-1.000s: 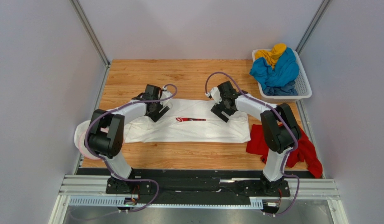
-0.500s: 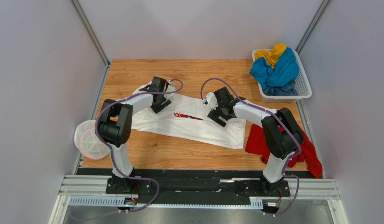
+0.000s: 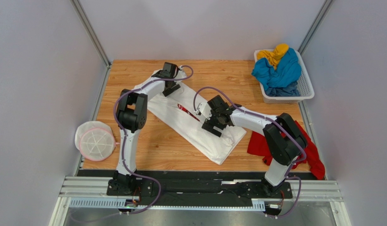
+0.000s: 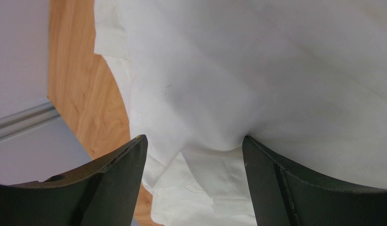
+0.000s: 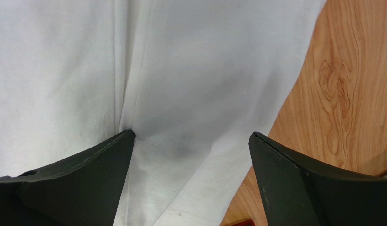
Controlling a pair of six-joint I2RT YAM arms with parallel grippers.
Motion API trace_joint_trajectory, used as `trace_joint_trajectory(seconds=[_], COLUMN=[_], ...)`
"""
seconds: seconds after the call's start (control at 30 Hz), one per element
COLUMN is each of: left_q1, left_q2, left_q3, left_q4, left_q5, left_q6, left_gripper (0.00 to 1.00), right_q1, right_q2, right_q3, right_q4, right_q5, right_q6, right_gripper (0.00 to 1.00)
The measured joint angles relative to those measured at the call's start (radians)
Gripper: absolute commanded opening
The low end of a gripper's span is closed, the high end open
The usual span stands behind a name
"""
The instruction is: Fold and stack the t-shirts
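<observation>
The white t-shirt (image 3: 200, 129) with a red print (image 3: 188, 112) lies flat and diagonal on the wooden table, from far left to near right. My left gripper (image 3: 171, 87) is open with its tips on the shirt's far end; in the left wrist view (image 4: 194, 139) white cloth fills the gap between the jaws. My right gripper (image 3: 213, 126) is open with its tips on the shirt's middle right, near its edge (image 5: 191, 134). A red t-shirt (image 3: 307, 151) lies crumpled at the right edge. A blue t-shirt (image 3: 278, 71) and a yellow t-shirt (image 3: 274, 53) lie in the basket.
The white lattice basket (image 3: 307, 87) stands at the far right corner. A round white mesh object with a pink rim (image 3: 95, 141) hangs over the table's left edge. Bare wood (image 5: 341, 89) shows beside the shirt. Grey walls close in the table on three sides.
The white shirt has swung from lying crosswise to lying diagonal. My left gripper moved away toward the back of the table, my right gripper moved left and nearer, both resting on the cloth.
</observation>
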Motion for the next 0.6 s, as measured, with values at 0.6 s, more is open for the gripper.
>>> trace_joint_trajectory(seconds=[0.6], left_q1=[-0.112], left_q2=[0.240], left_q3=[0.291], left_q4=[0.192], left_q5=[-0.033], left_q6=[0.201], left_gripper=[0.83], right_q1=[0.218], right_q2=[0.030], right_q3=[0.031], right_q4=[-0.002], right_q5=[-0.111], right_q6=[0.014], right_gripper=[1.00])
